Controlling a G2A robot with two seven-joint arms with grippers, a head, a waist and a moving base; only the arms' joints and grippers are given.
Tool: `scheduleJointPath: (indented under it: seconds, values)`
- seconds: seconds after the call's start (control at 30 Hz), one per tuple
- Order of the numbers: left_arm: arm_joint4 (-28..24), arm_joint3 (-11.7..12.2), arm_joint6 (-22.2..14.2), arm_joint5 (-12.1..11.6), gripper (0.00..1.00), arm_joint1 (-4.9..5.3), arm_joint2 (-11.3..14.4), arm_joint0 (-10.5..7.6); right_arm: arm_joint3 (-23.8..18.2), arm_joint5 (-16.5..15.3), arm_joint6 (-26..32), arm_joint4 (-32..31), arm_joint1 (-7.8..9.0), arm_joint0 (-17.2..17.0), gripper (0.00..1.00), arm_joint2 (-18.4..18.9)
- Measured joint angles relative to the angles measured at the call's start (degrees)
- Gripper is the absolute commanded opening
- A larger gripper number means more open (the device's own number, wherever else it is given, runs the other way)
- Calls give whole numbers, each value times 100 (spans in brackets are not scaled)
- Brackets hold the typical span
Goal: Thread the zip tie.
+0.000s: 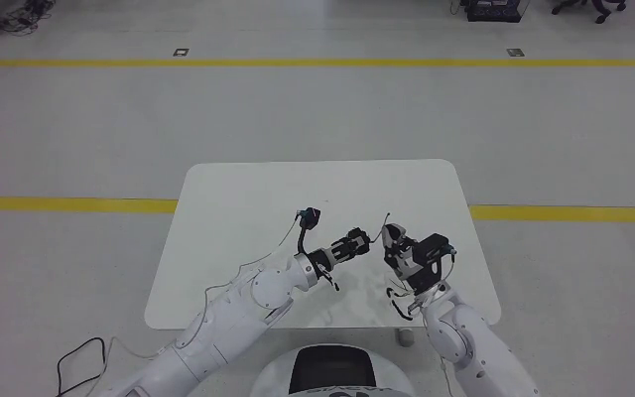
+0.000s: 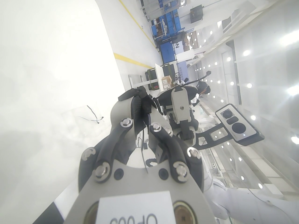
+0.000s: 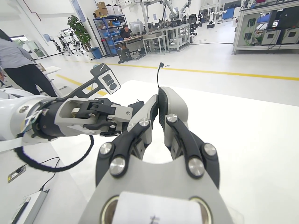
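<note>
A thin black zip tie [image 3: 158, 78] stands up from my right gripper [image 3: 158, 99], which is shut on its strap; the small head points upward. My left gripper [image 3: 137, 104] comes in from the side, its tips a short gap away from the right gripper's finger. In the left wrist view the left gripper [image 2: 142, 104] looks shut, and a black strap [image 2: 143, 141] runs back between its fingers toward the palm. From above, both grippers [image 1: 359, 238] [image 1: 394, 243] are close together over the near right part of the white table [image 1: 298, 189], the zip tie [image 1: 386, 220] poking up between them.
A thin black strand [image 2: 93, 117] lies on the table beyond the left gripper. The table's far and left parts are bare. Its near edge runs close under both arms.
</note>
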Motion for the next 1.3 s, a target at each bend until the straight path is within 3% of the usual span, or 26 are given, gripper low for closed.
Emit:
scheduleJointPath:
  seconds: [1.3]
  values:
    - [0, 0, 0, 0, 0, 0, 0, 0, 154, 118, 89, -2, -45, 117, 0, -60]
